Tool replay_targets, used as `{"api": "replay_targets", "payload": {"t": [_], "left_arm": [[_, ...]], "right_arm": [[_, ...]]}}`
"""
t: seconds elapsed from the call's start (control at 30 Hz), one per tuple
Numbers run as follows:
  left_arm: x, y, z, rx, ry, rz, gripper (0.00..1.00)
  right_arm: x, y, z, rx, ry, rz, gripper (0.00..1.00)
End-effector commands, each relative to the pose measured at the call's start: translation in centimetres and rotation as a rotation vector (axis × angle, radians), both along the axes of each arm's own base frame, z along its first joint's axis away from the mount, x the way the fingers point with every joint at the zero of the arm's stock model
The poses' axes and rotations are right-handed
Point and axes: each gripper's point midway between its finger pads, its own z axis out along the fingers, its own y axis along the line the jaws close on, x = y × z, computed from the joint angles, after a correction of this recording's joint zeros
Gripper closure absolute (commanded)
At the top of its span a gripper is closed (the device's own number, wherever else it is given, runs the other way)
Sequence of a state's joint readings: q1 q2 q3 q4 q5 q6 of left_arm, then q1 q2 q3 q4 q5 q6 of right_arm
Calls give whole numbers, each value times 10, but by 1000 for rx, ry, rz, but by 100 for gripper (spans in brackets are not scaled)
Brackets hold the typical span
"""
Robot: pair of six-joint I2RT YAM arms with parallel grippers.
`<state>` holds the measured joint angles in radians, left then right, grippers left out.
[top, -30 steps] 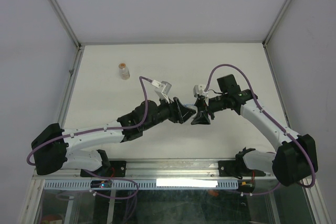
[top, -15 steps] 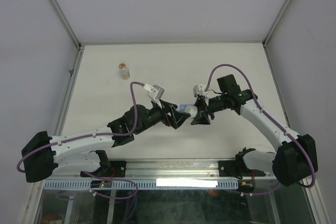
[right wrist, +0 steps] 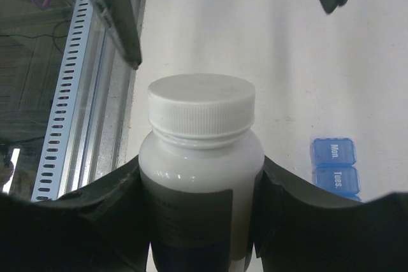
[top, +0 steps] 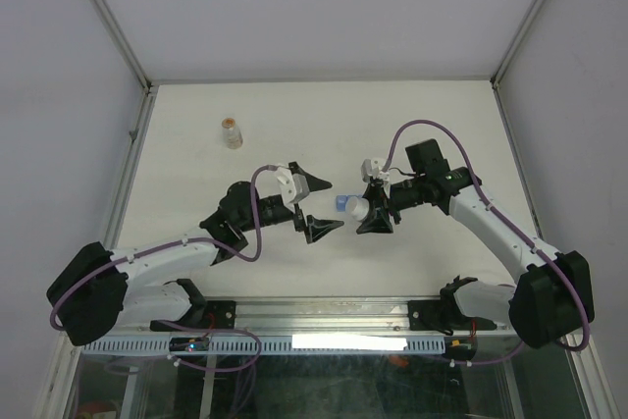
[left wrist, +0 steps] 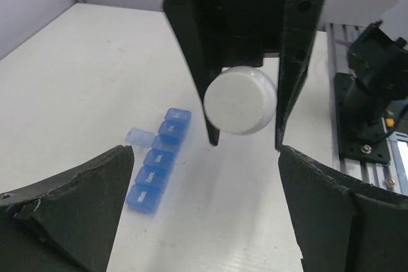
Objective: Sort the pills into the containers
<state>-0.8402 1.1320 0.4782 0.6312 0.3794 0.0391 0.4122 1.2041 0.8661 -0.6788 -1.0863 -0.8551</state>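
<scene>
A white-capped pill bottle (right wrist: 201,157) is pinched by the right gripper (top: 365,211) and held above the table (top: 442,125). The left gripper (top: 332,205) is spread wide, facing the cap but apart from it. The blue pill organiser (left wrist: 156,164) (one lid flipped open) is seen flat on the table just beside the bottle.

Left gripper (top: 332,204): jaws spread wide, nothing between them, facing the right gripper (top: 374,206). Right gripper: jaws clamped on a white bottle (top: 350,206); arm bent inward.
</scene>
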Motion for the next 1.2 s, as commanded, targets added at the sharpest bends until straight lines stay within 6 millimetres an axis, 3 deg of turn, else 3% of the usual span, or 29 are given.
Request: {"api": "replay_targets", "payload": {"t": [0.0, 0.27, 0.43, 0.53, 0.67, 0.9, 1.17], "left_arm": [[-15, -24, 42, -61, -187, -187, 1], [-1, -40, 36, -27, -159, -195, 6], [5, -43, 33, -13, -147, -182, 19], [6, -44, 33, -13, -142, -182, 22], [9, -45, 35, -13, -135, -173, 32], [11, -47, 34, -12, -124, -179, 37], [10, -49, 35, -17, -107, -196, 55]], "right_arm": [[3, 7, 23, 63, -60, 33, 100], [2, 7, 23, 64, -61, 35, 100], [2, 7, 24, 65, -61, 37, 100], [2, 7, 23, 65, -59, 36, 100], [2, 7, 23, 64, -57, 36, 100], [2, 7, 23, 64, -58, 37, 100], [2, 7, 23, 63, -57, 35, 100]]}}
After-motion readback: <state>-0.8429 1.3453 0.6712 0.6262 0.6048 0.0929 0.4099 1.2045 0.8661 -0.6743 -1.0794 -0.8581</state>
